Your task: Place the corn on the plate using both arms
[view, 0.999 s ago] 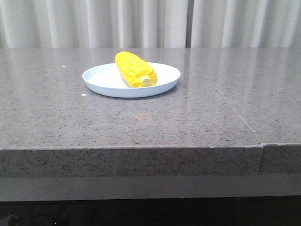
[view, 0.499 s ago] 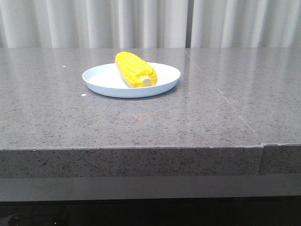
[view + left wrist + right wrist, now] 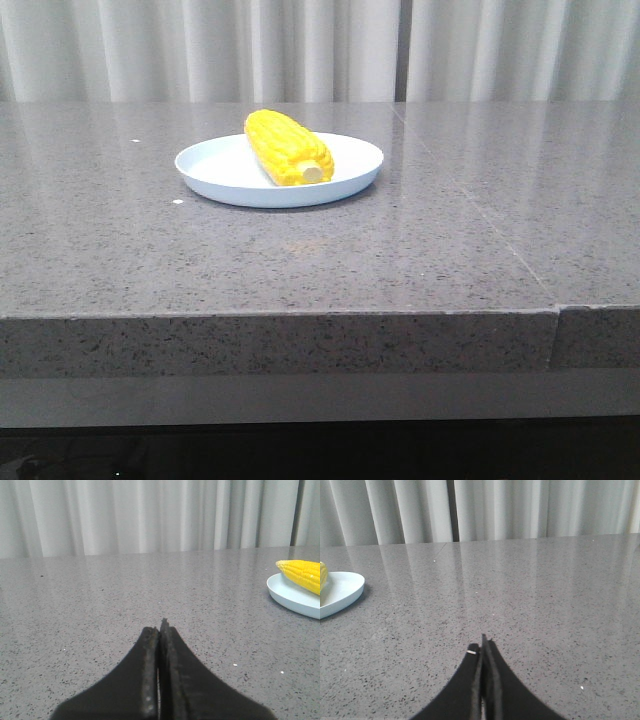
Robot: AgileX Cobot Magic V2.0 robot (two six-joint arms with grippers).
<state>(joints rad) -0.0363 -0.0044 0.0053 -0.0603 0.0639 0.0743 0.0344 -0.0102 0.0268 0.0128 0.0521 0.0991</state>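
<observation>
Neither arm shows in the front view; only the wrist cameras catch them, and only as dark fingertips, with everything behind the fingers out of frame. In the left wrist view the plate [image 3: 298, 598] is cut off at the edge of the picture, so only part of its rim and the tapered end of the corn [image 3: 304, 574] can be seen. The right wrist view shows still less — a curved piece of the plate [image 3: 339, 596] and a thin yellow sliver of corn [image 3: 322, 579] at the very border. The front view gives the whole: the corn [image 3: 287, 147] lies on its side across the plate [image 3: 215, 166], tapered end toward the curtain [image 3: 300, 48], pale cut end toward the camera, resting inside the rim. The plate sits on the grey speckled table [image 3: 330, 250], left of its middle. The left gripper [image 3: 160, 630] has its two black fingers pressed together, tips meeting in a point, holding nothing; it sits well above bare table, well apart from the plate. The right gripper [image 3: 483, 650] is likewise closed on nothing — fingers flat against each other, a small pale mark near one tip — and it too is well above bare table, well away from the plate.
</observation>
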